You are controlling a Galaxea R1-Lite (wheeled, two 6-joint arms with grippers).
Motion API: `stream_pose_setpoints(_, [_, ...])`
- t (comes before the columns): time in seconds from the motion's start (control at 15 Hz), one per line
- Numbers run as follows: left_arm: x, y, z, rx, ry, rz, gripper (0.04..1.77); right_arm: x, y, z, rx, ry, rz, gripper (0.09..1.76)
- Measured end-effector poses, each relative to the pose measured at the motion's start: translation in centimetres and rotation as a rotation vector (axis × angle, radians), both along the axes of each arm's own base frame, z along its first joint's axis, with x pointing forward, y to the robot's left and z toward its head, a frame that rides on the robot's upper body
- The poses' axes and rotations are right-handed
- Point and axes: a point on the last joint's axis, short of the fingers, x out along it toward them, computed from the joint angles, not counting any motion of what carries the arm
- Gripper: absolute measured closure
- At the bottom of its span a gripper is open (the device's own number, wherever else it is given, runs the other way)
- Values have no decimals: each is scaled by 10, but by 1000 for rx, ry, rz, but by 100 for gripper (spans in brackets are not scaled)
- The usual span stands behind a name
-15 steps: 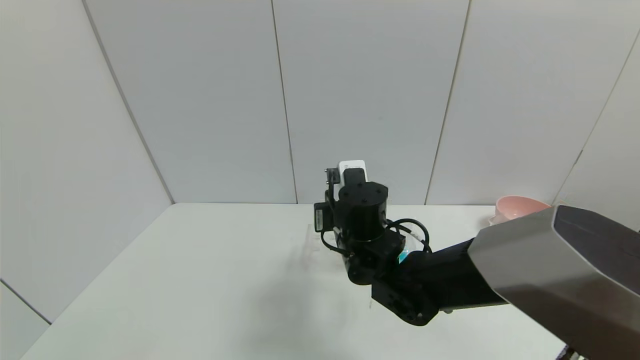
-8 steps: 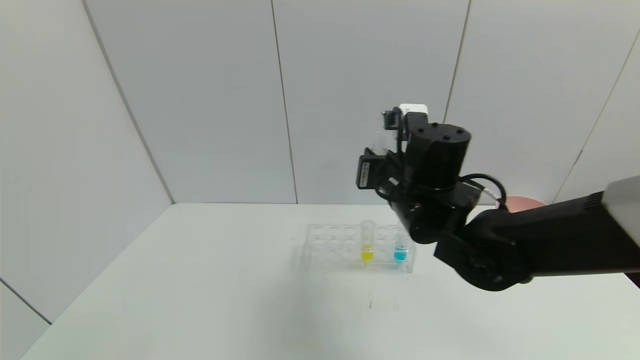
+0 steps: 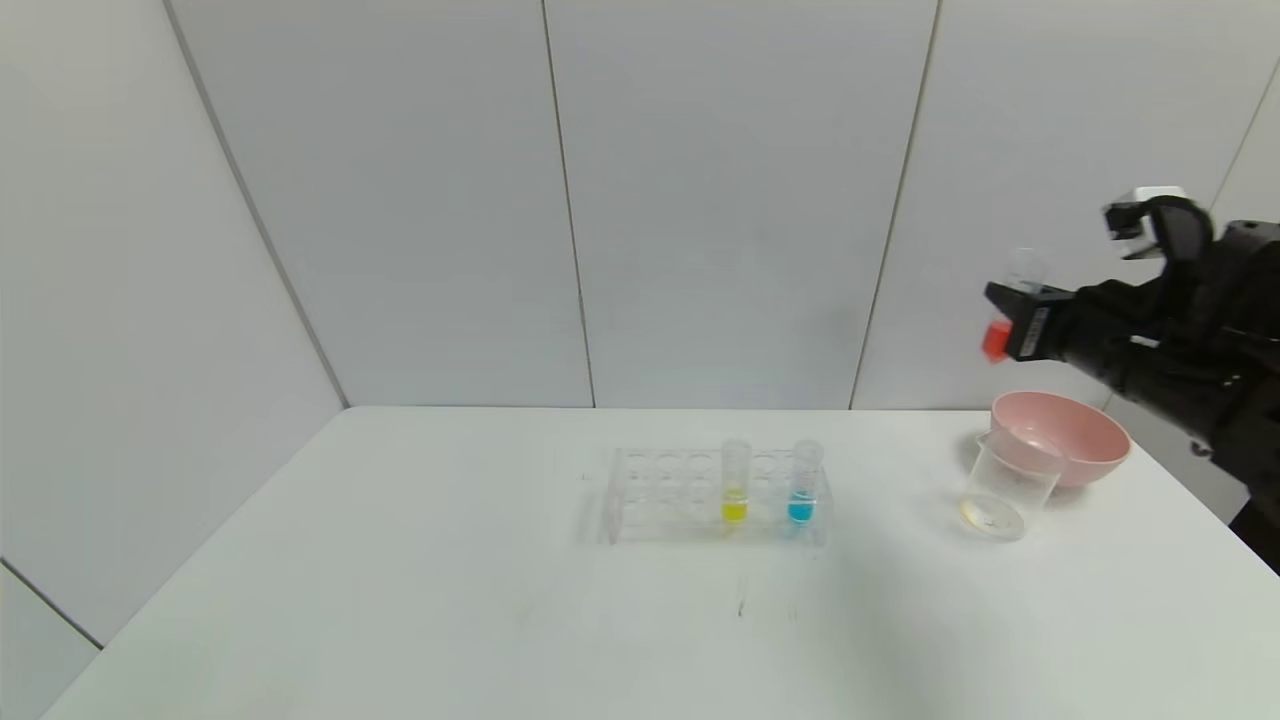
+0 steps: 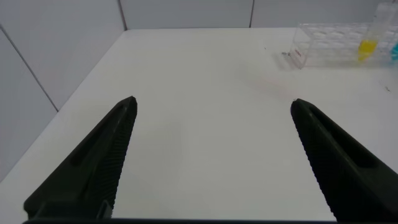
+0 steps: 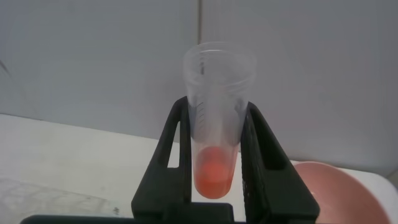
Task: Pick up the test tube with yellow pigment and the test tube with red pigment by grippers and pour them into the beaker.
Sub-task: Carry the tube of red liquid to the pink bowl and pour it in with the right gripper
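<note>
A white desk [image 3: 400,600] set against pale grey wall panels. The test tube with red pigment [image 3: 1008,305] is held upright in the air above the desk's far right corner, clamped between the fingers of the right gripper [image 3: 1020,320]. Below it, the beaker [image 3: 1005,485] stands touching the pink bowl [image 3: 1070,440]. At mid-desk, a clear rack [image 3: 660,495] holds the test tube with yellow pigment [image 3: 735,482] and a blue-filled tube [image 3: 803,482]. The left gripper [image 4: 211,155] hangs over the desk's left side, fingers wide apart.
</note>
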Motion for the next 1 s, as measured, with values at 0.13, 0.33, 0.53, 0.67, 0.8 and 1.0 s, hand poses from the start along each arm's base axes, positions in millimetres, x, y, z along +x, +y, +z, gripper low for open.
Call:
stream_pose_setpoints(0.13, [0, 0, 0, 0, 0, 0, 5, -7, -52, 1, -65, -23, 22, 133])
stream_pose_setpoints(0.33, [0, 0, 0, 0, 0, 0, 5, -19, -108, -3, -216, -41, 86, 133])
stream_pose_setpoints(0.53, [0, 0, 0, 0, 0, 0, 5, -25, -144, -17, -395, -43, 128, 133])
stream_pose_setpoints(0.67, [0, 0, 0, 0, 0, 0, 5, -24, -156, -29, -507, -39, 143, 133])
stream_pose_setpoints(0.8, [0, 0, 0, 0, 0, 0, 5, -25, -161, -42, -606, -30, 168, 133])
stream_pose_setpoints(1.0, [0, 0, 0, 0, 0, 0, 5, -26, -160, -60, -770, -22, 195, 133])
